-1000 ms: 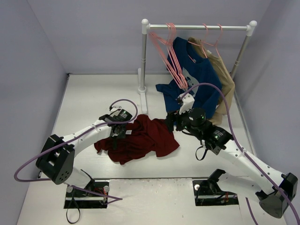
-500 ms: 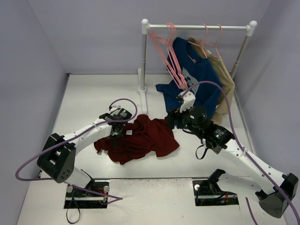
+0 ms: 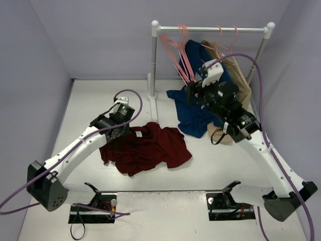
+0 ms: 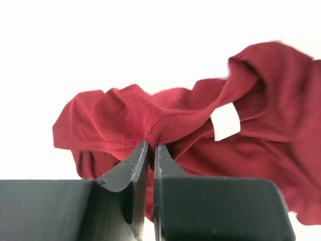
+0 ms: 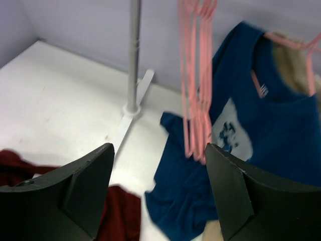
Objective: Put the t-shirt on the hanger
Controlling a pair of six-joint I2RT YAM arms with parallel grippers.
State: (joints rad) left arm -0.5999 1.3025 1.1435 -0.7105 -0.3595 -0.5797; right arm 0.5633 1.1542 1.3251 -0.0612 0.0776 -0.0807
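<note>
Where lately open, left jaws now tight on t-shirt (image 4: pixel 125 118); right jaws, wide, up by hangers (image 5: pixel 196 100).

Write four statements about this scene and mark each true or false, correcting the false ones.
1. The left gripper is shut on a fold of the t-shirt. True.
2. The right gripper is clamped on a hanger. False: its jaws stand open and grip nothing, and the pink hangers hang from the rail in front of it.
3. The t-shirt is draped over the rail. False: it lies crumpled on the table.
4. A navy garment and a tan garment hang on the rail. True.
</note>
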